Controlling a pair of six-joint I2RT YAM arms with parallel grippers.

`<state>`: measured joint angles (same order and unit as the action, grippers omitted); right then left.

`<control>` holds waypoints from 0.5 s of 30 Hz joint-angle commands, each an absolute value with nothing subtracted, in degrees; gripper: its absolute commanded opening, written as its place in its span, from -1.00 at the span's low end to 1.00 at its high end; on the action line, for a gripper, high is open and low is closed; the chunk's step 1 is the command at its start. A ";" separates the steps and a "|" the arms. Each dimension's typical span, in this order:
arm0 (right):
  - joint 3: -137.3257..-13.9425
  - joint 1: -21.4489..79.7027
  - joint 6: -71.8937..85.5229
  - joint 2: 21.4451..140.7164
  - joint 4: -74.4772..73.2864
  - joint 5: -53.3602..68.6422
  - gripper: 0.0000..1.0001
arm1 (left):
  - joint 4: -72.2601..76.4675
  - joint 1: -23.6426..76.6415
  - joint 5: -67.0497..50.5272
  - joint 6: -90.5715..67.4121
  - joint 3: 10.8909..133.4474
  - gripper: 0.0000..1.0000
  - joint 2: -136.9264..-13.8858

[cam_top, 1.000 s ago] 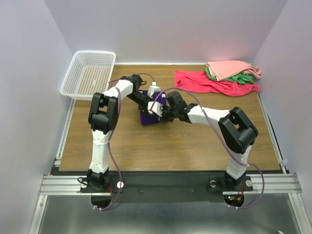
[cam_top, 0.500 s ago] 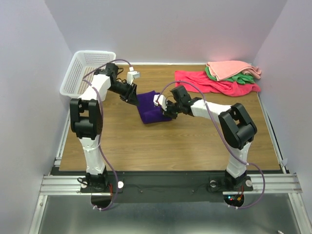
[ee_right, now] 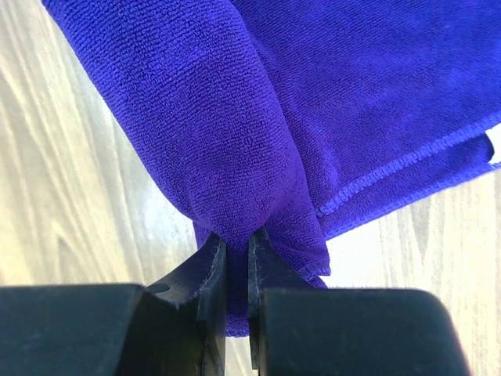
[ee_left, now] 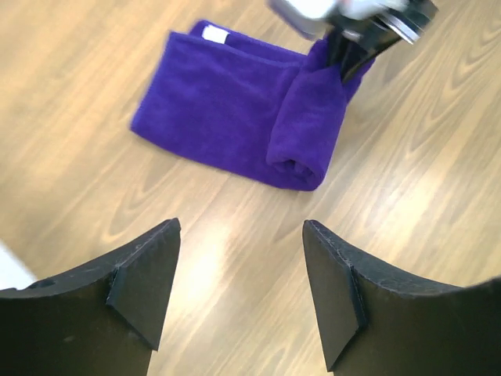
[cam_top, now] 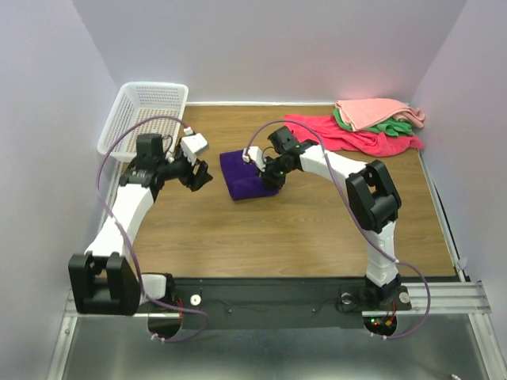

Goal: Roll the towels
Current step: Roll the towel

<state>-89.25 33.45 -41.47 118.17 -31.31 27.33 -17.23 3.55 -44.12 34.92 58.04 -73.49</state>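
Purple towel (ee_left: 227, 117) is risking unrolling: we are pinching only one roll end with the right end effector (ee_right: 237, 251), left end effector (ee_left: 241, 235) gaping wide.

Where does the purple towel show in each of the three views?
Top external: purple towel mid-table, between the two arms.
Left wrist: towel upper centre, beyond the open jaws.
Right wrist: towel fills the upper frame, close up.
Shared landmark: its rolled end, pinched in the right arm's jaws.
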 commanded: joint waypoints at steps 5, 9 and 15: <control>-107.82 34.37 -36.83 130.75 -59.55 33.91 -0.99 | -3.08 4.74 -40.52 56.56 38.17 0.51 -60.66; -117.32 34.45 -33.05 137.36 -65.55 36.56 -0.98 | -3.43 9.57 -34.47 64.14 34.98 0.51 -59.15; -131.37 34.45 -27.87 147.64 -74.95 40.07 -0.94 | 1.38 20.03 -24.27 74.79 32.26 0.51 -60.11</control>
